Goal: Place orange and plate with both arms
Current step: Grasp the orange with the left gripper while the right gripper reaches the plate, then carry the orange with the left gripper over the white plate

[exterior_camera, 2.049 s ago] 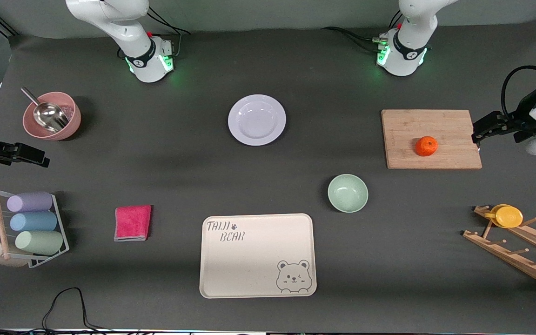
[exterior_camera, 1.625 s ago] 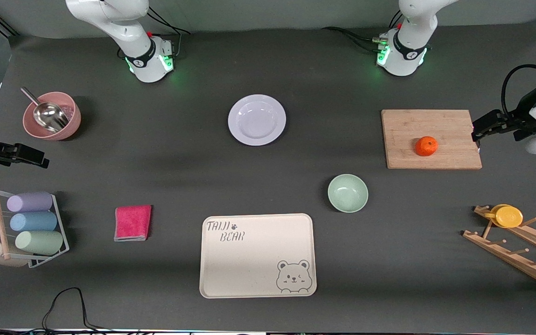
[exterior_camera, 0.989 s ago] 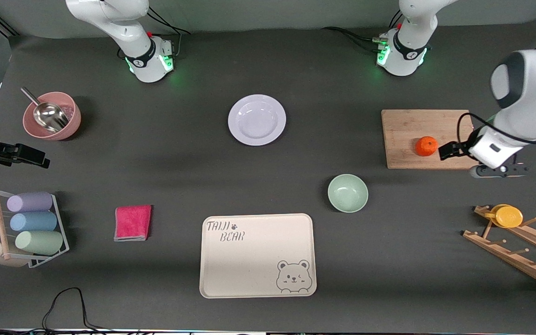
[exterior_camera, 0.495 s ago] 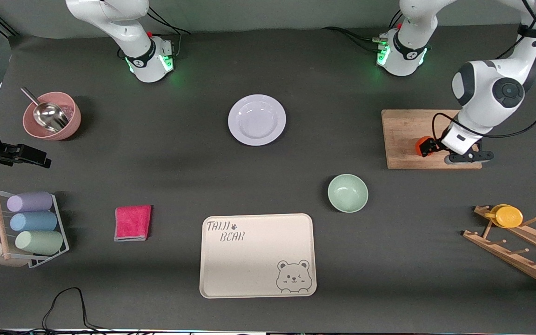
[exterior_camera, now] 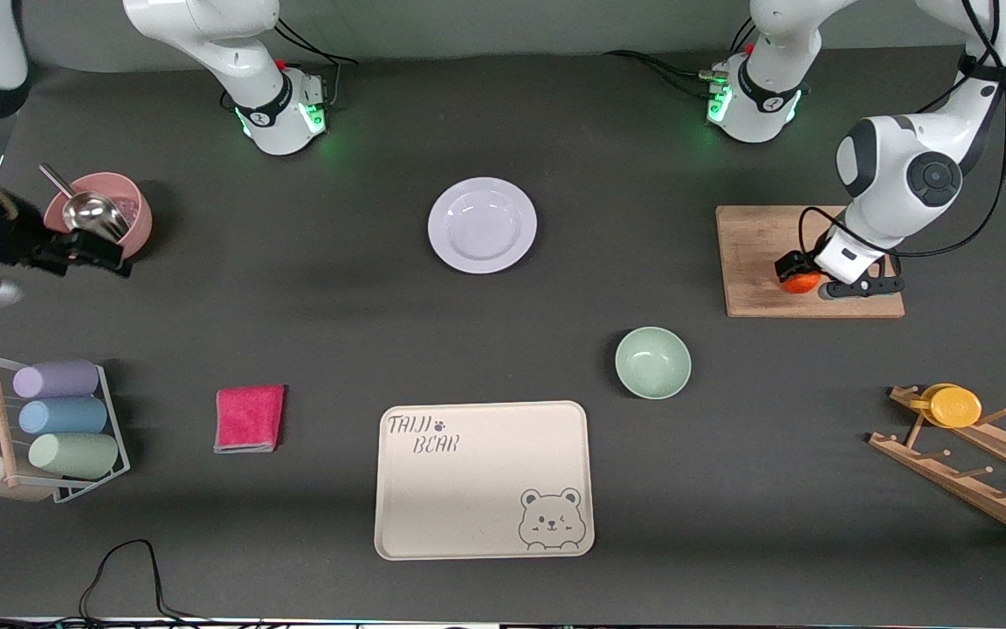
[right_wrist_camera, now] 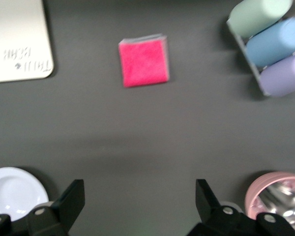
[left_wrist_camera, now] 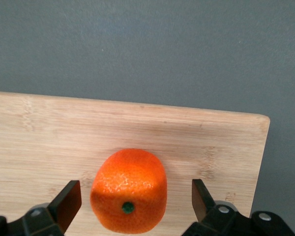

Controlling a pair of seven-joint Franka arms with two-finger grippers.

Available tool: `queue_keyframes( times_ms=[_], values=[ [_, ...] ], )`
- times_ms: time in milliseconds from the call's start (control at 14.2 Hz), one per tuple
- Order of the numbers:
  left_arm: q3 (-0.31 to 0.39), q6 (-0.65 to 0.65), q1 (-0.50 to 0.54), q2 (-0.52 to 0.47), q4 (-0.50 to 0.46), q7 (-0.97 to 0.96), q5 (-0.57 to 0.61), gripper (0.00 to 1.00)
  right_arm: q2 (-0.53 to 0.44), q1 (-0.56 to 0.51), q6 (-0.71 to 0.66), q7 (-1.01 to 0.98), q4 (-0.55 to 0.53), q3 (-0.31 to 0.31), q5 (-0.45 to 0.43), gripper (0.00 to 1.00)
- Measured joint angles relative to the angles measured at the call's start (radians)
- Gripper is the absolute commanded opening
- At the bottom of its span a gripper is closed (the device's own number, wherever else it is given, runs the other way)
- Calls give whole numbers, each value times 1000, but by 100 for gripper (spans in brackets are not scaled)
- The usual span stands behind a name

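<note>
Starting at your right arm's end, the right pincer (exterior_camera: 106, 253) hangs spread beside the pink bowl (exterior_camera: 99, 218). Your white plate (exterior_camera: 482, 224) sits mid-counter. The left pincer (left_wrist_camera: 136, 204) straddles, unclenched, the dimpled orange (left_wrist_camera: 129, 196) on the wooden board (exterior_camera: 761, 262).

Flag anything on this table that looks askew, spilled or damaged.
Nothing stands out. The orange sits whole on the cutting board between the open left gripper fingers; the plate lies flat and intact.

the small round bright-orange fruit (exterior_camera: 801, 281) is mostly covered by the left gripper (exterior_camera: 795, 267) directly above it.
</note>
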Motion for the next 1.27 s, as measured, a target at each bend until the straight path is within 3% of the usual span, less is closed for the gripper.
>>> queue_keyframes(
  times_ms=[212, 283, 495, 565, 777, 989, 1272],
  values=[
    [0, 2, 2, 23, 0, 0, 0, 95, -82, 102, 21, 90, -89, 4, 2, 100],
    [1, 3, 4, 30, 0, 0, 0, 78, -102, 131, 40, 115, -120, 6, 2, 100],
    [1, 4, 7, 39, 0, 0, 0, 8, -152, 172, 96, 135, -218, 8, 3, 100],
    [1, 4, 8, 41, 0, 0, 0, 0, -168, 185, 108, 136, -247, 8, 3, 100],
    [0, 2, 8, 39, 1, 1, 0, 0, -204, 222, 116, 141, -300, 9, 35, 100],
    [-8, -42, 7, 30, 14, 6, 1, 0, -222, 229, 118, 142, -339, 5, 125, 100],
    [-35, -377, -52, -70, 181, 9, -66, 0, -231, 229, 170, 81, -416, -21, 283, 100]
  ],
)
